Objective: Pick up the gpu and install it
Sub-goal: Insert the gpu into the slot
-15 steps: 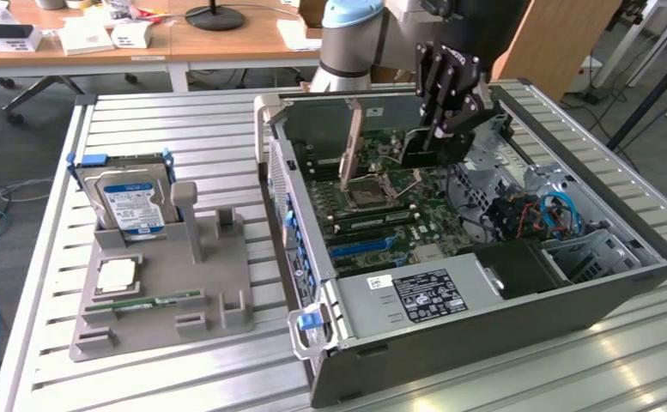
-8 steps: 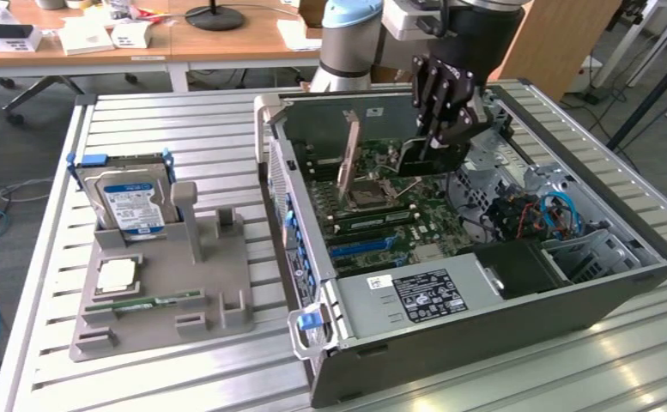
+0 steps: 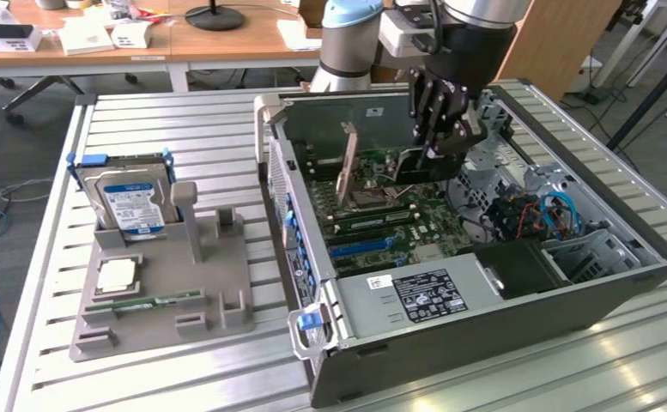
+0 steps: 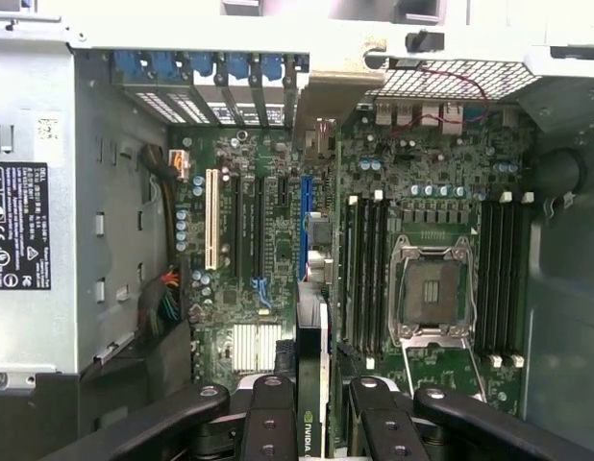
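Resting on the slatted table [image 3: 172, 120], the open computer case [image 3: 470, 335] is being occupied by the gripper [image 3: 434, 156]. Above the motherboard [image 4: 441, 144], the gpu [image 4: 311, 427] is being held on edge, bracket toward the rear slots, and is being pinched between the fingers [image 4: 268, 413].

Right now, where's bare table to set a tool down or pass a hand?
Free: table slats beyond the gray tray, the strip in front of it, and the slats in front of the computer case. Tight: tray-to-case gap. Crowded: inside the case, where the hand holds the graphics card.
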Controlling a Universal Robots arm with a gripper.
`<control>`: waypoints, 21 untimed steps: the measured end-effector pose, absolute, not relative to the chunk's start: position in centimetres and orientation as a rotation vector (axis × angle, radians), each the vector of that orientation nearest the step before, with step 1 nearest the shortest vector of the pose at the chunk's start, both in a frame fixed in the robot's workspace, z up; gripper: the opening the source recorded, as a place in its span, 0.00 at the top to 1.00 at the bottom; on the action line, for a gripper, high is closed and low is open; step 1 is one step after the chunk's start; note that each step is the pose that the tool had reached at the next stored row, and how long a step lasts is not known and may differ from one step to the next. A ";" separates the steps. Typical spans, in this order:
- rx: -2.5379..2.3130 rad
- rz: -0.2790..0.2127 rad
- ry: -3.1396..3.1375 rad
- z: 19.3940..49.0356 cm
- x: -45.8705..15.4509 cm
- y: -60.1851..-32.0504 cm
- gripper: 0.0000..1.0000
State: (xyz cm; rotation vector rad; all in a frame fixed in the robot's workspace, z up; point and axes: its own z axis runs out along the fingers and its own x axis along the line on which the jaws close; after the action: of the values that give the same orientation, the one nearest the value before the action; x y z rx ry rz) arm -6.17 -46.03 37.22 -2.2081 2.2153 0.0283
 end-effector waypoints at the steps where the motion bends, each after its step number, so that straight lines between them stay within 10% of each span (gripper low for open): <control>1: -2.208 0.028 2.215 37.0 -6.2 -46.0 0.74; 21: -2.208 0.028 2.215 34.5 -6.2 -46.0 0.74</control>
State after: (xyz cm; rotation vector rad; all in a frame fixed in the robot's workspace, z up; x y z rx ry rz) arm -6.17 -46.03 34.53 -2.2081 2.2153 0.0283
